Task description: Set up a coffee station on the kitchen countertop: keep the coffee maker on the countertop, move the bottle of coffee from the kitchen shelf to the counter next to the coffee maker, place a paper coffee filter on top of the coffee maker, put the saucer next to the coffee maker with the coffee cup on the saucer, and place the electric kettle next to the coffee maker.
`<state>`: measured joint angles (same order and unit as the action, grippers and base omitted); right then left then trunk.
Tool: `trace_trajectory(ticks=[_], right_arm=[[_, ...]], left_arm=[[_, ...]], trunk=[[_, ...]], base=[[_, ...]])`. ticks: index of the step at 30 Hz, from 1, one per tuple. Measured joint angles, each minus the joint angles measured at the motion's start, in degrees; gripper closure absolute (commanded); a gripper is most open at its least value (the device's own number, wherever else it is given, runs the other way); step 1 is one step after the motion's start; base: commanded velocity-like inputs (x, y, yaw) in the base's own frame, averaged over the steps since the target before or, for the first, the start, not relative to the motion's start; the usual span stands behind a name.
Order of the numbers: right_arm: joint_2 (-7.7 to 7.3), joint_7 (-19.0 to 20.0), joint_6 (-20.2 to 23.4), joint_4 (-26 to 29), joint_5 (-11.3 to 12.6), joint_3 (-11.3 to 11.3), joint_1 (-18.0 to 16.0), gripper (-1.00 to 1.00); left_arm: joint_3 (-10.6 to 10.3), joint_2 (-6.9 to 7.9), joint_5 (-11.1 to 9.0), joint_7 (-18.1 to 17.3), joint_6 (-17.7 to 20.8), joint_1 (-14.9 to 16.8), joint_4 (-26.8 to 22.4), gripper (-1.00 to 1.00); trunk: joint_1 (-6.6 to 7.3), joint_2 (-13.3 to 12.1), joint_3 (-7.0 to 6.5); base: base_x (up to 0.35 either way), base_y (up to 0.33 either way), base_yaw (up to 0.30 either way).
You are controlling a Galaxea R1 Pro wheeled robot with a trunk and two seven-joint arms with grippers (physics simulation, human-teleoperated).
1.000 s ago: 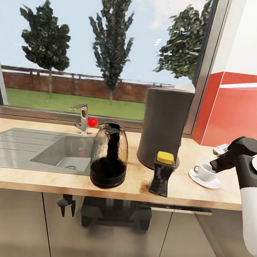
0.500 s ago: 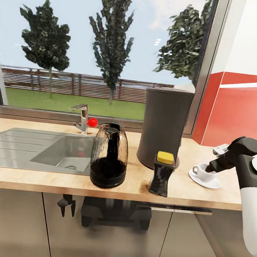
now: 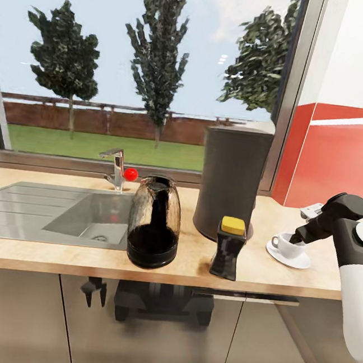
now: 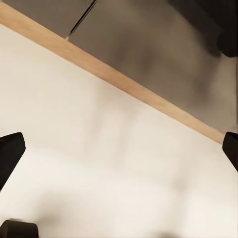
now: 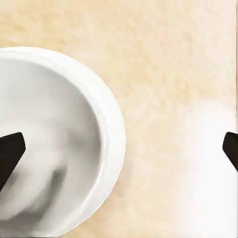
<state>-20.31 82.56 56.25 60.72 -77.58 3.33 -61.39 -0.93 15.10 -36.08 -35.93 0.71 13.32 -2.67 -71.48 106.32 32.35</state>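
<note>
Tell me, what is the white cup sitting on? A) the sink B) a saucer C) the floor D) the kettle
B: the cup sits on a saucer on the countertop, right of the coffee maker.

Bright, even daylight comes through the window [image 3: 143, 70] at the far side, leaving the sky pale and washed out. The electric kettle [image 3: 154, 221] and the bottle of coffee [image 3: 228, 248] cast only faint, soft shadows on the kitchen countertop [image 3: 283, 277]. The cabinet fronts [image 3: 147, 335] below are dimmer, with blurred glossy reflections. The head view is fairly sharp but slightly smeared. The left wrist view is soft and hazy; in the right wrist view the coffee cup [image 5: 54, 144] is overexposed and blurred
</note>
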Motion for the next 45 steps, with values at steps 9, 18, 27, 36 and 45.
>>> trace_trajectory(ticks=[9,18,27,36,45], right_arm=[[0.00,0.0,0.0,0.2,0.0,0.1,0.0,-1.00],[-1.60,0.0,0.1,3.2,0.3,0.4,0.0,-1.00],[-2.75,2.8,-0.1,10.7,2.1,14.4,0.0,-1.00],[-2.60,3.5,-0.3,17.6,4.3,17.9,0.0,-1.00],[-2.56,3.7,-0.3,18.9,5.2,18.2,0.0,-1.00]], left_arm=[[0.0,0.00,0.0,0.0,0.0,0.0,0.0,-1.00],[0.0,0.00,0.0,0.0,0.0,0.0,0.0,-1.00],[0.0,0.00,0.0,0.0,0.0,0.0,0.0,-1.00],[0.0,0.00,0.0,0.0,0.0,0.0,0.0,-1.00],[0.0,0.00,0.0,0.0,0.0,0.0,0.0,-1.00]], trunk=[[1.98,-3.6,-1.62],[3.96,-7.2,-3.23],[4.62,-8.4,-3.78],[4.60,-8.4,-3.78],[4.61,-8.4,-3.78]], base=[[0.000,0.000,0.000],[0.000,0.000,0.000],[0.000,0.000,0.000],[-0.079,0.000,0.000],[-0.136,0.000,0.000]])
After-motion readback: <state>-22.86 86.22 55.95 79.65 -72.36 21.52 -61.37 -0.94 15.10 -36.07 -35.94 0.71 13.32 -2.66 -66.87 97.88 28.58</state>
